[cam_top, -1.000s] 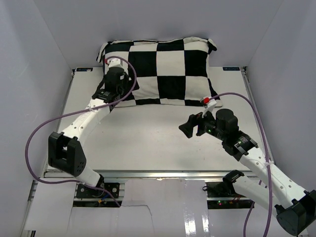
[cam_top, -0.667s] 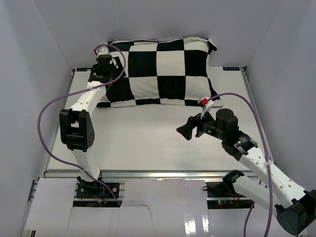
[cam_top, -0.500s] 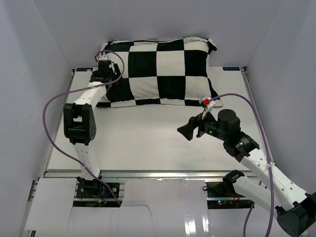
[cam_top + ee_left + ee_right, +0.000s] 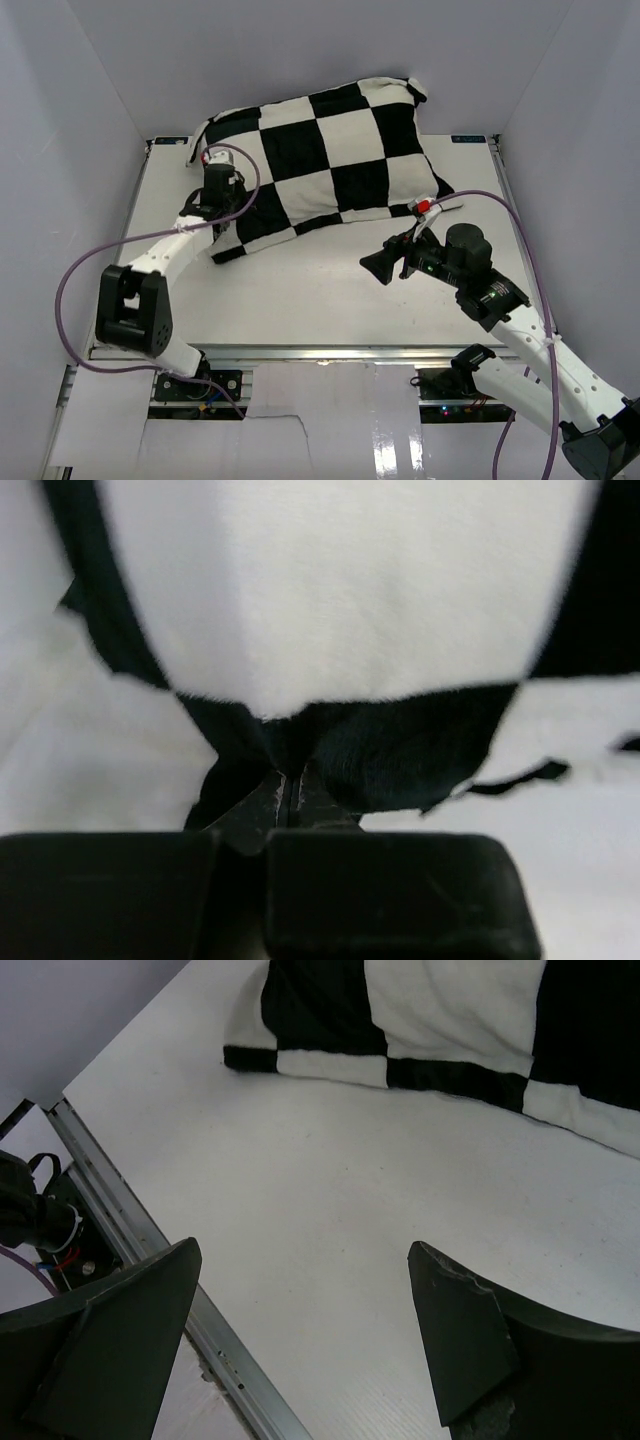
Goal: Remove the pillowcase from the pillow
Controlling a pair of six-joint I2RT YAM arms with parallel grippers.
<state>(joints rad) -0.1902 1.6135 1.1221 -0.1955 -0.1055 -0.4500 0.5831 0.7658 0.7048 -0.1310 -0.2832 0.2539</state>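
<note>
Top external view shows you a white table [image 4: 300,300] with the black-and-white checked pillowcase [image 4: 330,160] lying across its far half. The pillow is hidden inside it. The bundle sits skewed: its right end lifts toward the far right corner, and its left end dips down toward the middle of the table's left edge. Your left gripper [image 4: 222,190] sits at that left end. The left wrist view shows this gripper [image 4: 285,795] clenched, its tips pressed together on a bunched fold of the black fabric of the pillowcase [image 4: 340,600]. Your right gripper [image 4: 385,265] hovers over bare table on the right side, just clear of the pillowcase's near right corner. The right wrist view shows this gripper [image 4: 300,1255] released, jaws spread wide with nothing between them, and the pillowcase [image 4: 450,1020] lying beyond.
</note>
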